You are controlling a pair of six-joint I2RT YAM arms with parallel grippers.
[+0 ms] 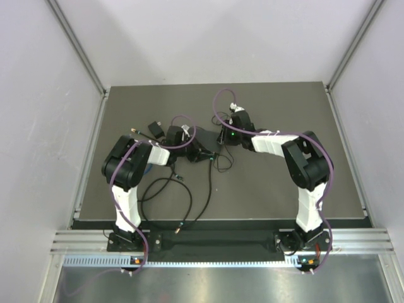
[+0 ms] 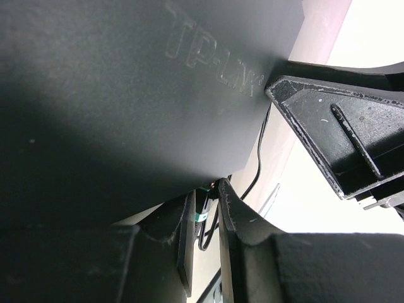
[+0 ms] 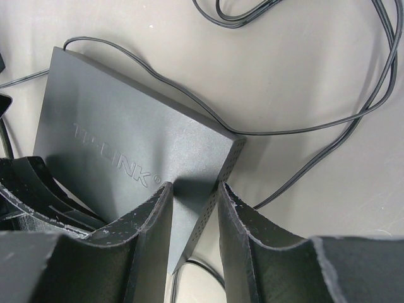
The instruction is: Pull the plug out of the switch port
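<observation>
Switch: the flat black switch (image 1: pixel 202 149) lies near the middle of the worktop (image 1: pixel 284 189), well clear of all four edges, with one arm on each side of it
Switch port: in the box edge that faces the near edge of the worktop; the socket itself is hidden behind the fingers
Left gripper: the left gripper (image 2: pixel 205 211) sits right at that edge, fingers drawn close together, with a dark stub and a green glint between them
Plug: that stub is probably the plug (image 2: pixel 201 218), though this close view does not show if the pads pinch it
Right gripper: the right gripper (image 3: pixel 194 189) has its fingers apart and straddles a corner of the box beside the perforated side wall, placed to brace it; I cannot tell if it presses
Nearer arm: the left, already at the port; the right is on the far side of the box
Pull axis: judged to run straight out of the port edge, toward the near edge of the worktop
Room: open on that side
Snag risk: slack cable (image 1: pixel 183 196) loops toward the near edge and may drag the box if it is not held
</observation>
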